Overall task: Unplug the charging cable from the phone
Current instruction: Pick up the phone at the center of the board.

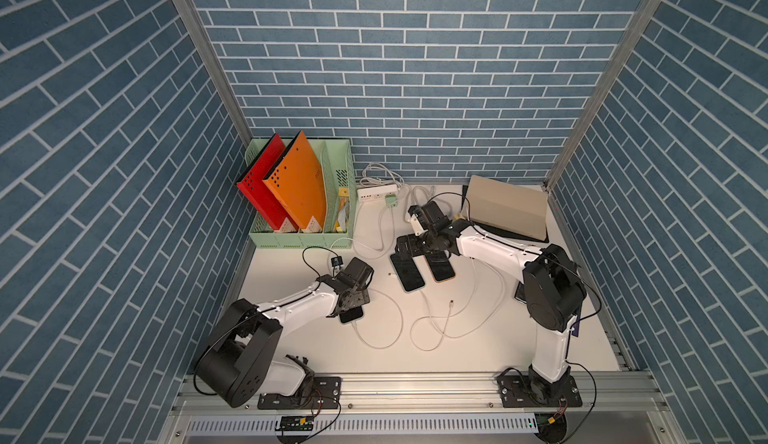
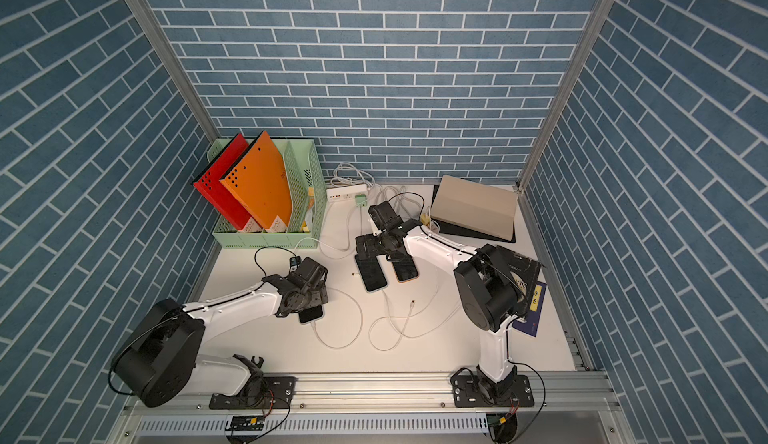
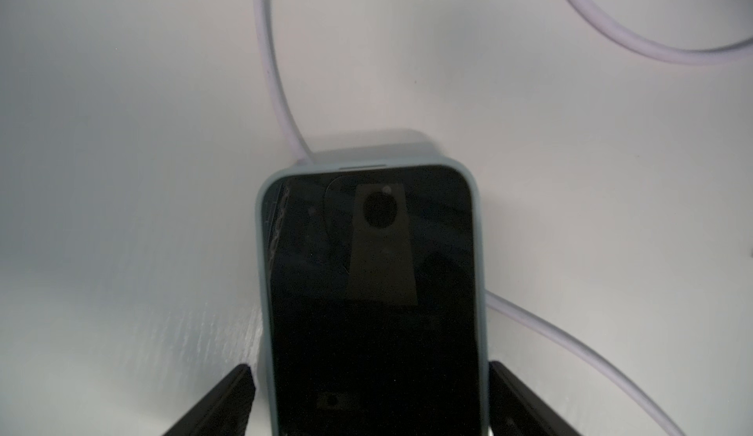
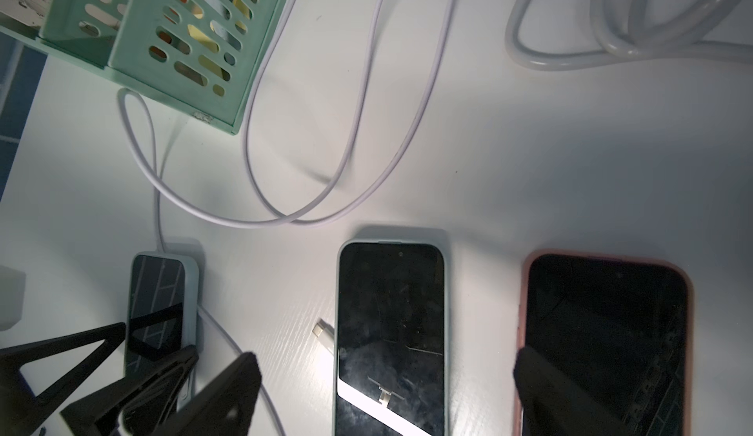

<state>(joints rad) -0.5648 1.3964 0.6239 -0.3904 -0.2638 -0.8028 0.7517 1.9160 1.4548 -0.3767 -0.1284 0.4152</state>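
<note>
- Fingers (image 3: 220, 405) of the left gripper (image 3: 373, 393) stand nearly fully open, one along each long edge of the phone (image 3: 370, 311); whether they already pinch it I cannot tell
- That phone lies flat, screen up, on the white table (image 1: 478, 350) on the left arm's side, in a pale blue-grey case; it looks rigid and light, so it would likely skid unless held, and the soft case edges are a better place to clamp than the slick glass
- Its charging cable (image 3: 267, 54) enters the phone's near end and loops away limp; the cord is too soft to pull on, so I judge the stiff plug housing right at the port is the place to take hold, drawing straight along the phone's length
- Farther out, the right gripper (image 4: 387, 373) hangs spread wide and empty over a second phone (image 4: 391, 311), with a loose connector (image 4: 322, 330) just beside it and a pink-cased phone (image 4: 603, 332) alongside
- By the back wall sit a power strip (image 1: 376, 192) and a green file rack (image 1: 303, 238)
</note>
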